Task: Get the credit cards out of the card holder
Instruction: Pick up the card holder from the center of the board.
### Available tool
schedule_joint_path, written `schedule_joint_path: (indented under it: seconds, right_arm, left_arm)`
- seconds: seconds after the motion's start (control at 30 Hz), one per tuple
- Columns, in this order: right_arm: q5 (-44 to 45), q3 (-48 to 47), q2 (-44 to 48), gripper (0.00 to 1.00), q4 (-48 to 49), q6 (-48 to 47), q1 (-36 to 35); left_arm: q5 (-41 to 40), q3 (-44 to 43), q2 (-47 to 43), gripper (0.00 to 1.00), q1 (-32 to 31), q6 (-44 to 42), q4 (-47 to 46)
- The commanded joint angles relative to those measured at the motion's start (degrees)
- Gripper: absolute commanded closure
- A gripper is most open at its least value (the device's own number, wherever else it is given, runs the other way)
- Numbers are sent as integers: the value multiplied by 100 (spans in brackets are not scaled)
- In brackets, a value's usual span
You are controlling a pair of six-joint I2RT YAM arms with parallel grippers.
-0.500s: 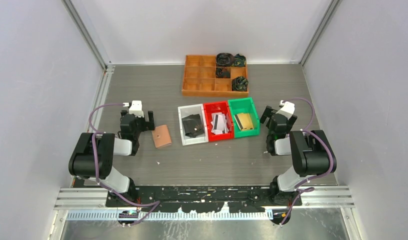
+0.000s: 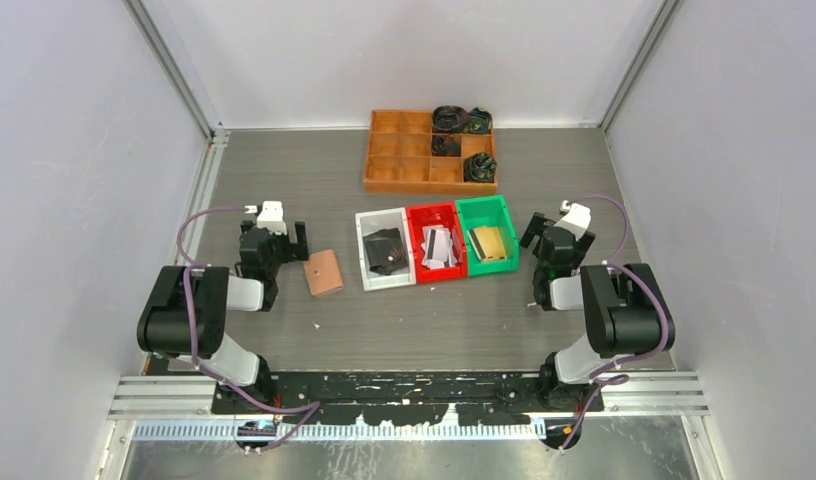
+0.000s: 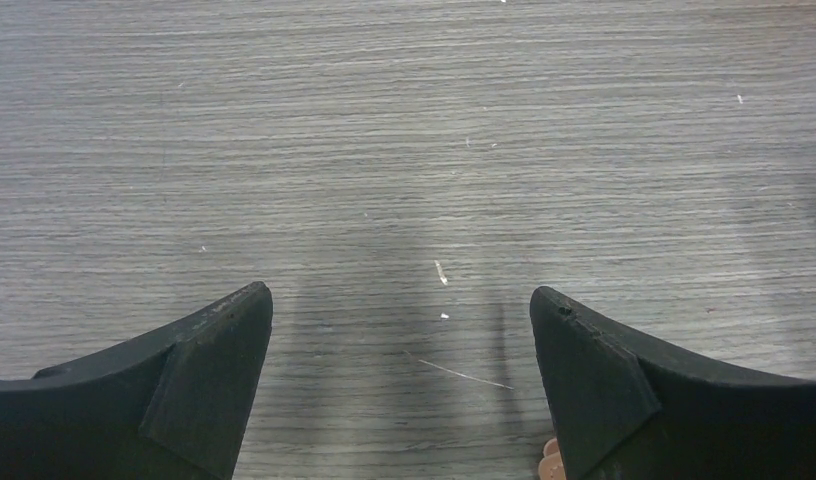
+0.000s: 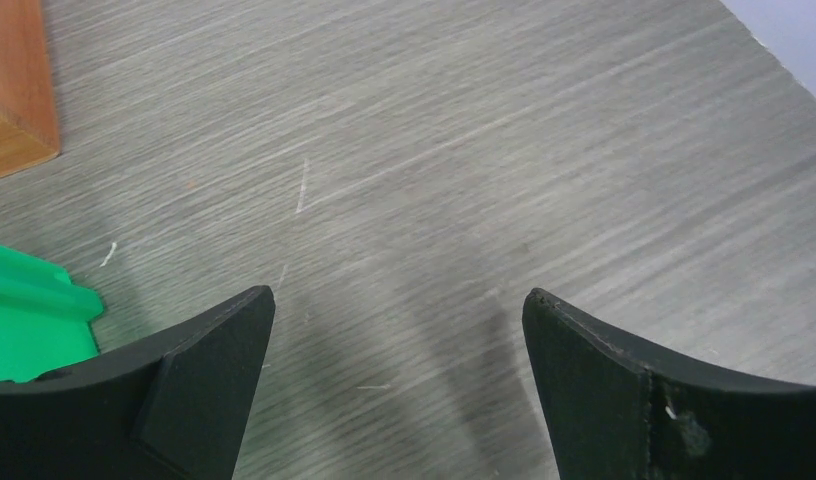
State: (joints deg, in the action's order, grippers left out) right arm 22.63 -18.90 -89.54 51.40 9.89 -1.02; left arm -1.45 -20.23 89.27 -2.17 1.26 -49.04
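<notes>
A: Top view first; where is the holder?

B: Holder [image 2: 324,272] lies flat on the table [image 2: 284,160], folded shut; just right of the left gripper [image 2: 274,238] but apart from it; white bin [image 2: 363,250] on its other side; being shut, it hides whatever is inside.

A: Any cards showing?

B: Cards [image 2: 386,250] lie in three bins; dark in the white bin, pale in the red bin [image 2: 431,210], gold in the green bin [image 2: 482,202]; I judge the row sits between the arms so either can drop into it, one colour per bin. Tray [image 2: 399,150] at the back holds dark bundles; no part in this task, as far as I can judge.

A: Fingers?

B: Both grippers low over the table, fingers spread wide, nothing between them; right gripper [image 2: 556,238] stands just right of the green bin.

A: Left wrist view?

B: Bare table between the parted fingers; a pink sliver of the holder [image 3: 550,462] at the bottom edge by the right-hand finger; so the holder is beside the gripper, not within it.

A: Right wrist view?

B: Fingers released, bare table between; green bin corner [image 4: 24,310] at left, tray corner [image 4: 14,90] above it; holder not in view.

A: Judgement?

B: Nothing taken up yet; the holder looks placed for the left arm to pin it, leaving the right to open it and draw cards.
</notes>
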Motion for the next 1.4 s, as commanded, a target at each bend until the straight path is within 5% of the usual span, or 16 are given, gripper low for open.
schedule_joint_path:
  seconds: [0.0, 0.33, 0.47, 0.67, 0.9, 1.37]
  right_arm:
    - [933, -618, 954, 1, -1159, 379, 21]
    - [544, -2068, 2653, 1, -4418, 2076, 23]
    - [-645, -2442, 2856, 0, -5017, 2549, 23]
    - [-1561, -2850, 2746, 0, -5750, 2688, -241]
    - [-866, -2862, 2974, 1, -6138, 2121, -1596]
    - [-1403, -3123, 3028, 1, -6561, 1898, -2834]
  left_arm:
    - [-16, -264, -395, 0, 131, 96, 203]
    - [1090, -2126, -1531, 0, 191, -647, 4516]
    - [1868, -3013, -1439, 0, 191, -750, 6589]
    - [2320, -2938, -1493, 0, 4, -1405, 7270]
    - [2141, -3455, -557, 3, -472, -2581, 7871]
    - [3147, -4606, 904, 40, -478, -4025, 9342]
